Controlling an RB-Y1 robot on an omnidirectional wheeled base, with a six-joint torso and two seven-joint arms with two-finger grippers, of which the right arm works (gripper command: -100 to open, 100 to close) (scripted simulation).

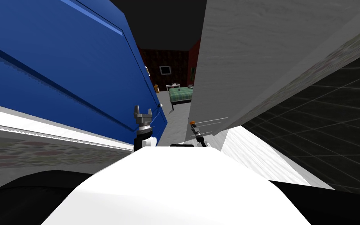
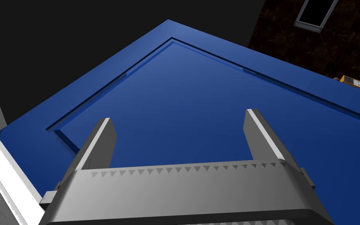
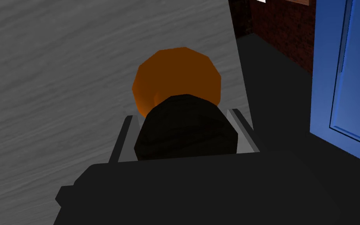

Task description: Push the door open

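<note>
While the robot stands at the threshold, the blue door (image 1: 58,58) is ajar on its left side. Its long face slants away toward a gap that gives onto the room beyond. The left gripper (image 1: 143,112) is raised in front of the door's lower part, close to the free edge and just below a small pale knob (image 1: 160,105). From that hand's own camera its two fingers (image 2: 101,140) are spread wide with nothing between them. They point at the door's recessed panel, though whether the tips touch the blue surface cannot be told.

On the robot's right rises a grey, grained panel (image 1: 253,50). The right gripper (image 3: 183,113) is up against it, its fingers closed on the sides of a dark knob (image 3: 187,133). Behind the knob a round orange plate (image 3: 175,70) lies flat against the panel. In the head view this hand appears as a small grey-and-black gripper with an orange spot at its tip, near the panel's lower edge.

Through the gap between door and panel a grey floor (image 1: 175,125) runs to a bed with a green cover (image 1: 181,93). Behind the bed is a dark red wall bearing a framed picture (image 1: 164,70).
</note>
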